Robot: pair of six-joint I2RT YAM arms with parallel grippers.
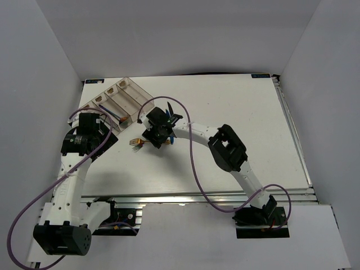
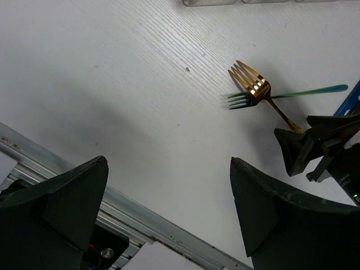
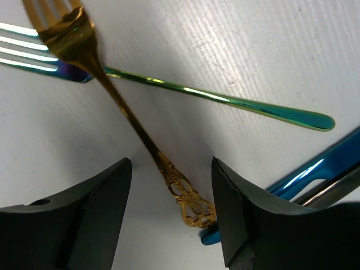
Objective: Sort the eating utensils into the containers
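Progress looks early to me. Clear plastic organiser tray [image 1: 135, 93] sits at the far left corner of the white table [image 1: 236, 118]. From the top view I can make out maybe one thin bluish thing lying in one of its compartments, too small to say what.

Everything else I can see is loose on the table, just off the tray's near end and left of the middle. That's a gold fork with an ornate handle [image 3: 126, 115] lying crossed over a green iridescent fork [image 3: 225, 100], the two touching where they cross. A shiny blue utensil [image 3: 315, 169] is just beside them, with a grey metal one [image 3: 332, 188] tucked against it.

Right gripper [image 3: 171, 166] is down over the gold fork, jaws partly apart with the handle running between them. It's not clamped as far as I can tell, though the ornate tip is right at one finger. Left gripper [image 2: 169, 163] hangs off to the side, jaws wide, nothing in them.

So my guess: the gold fork is the step in hand, and at least four pieces need a compartment.
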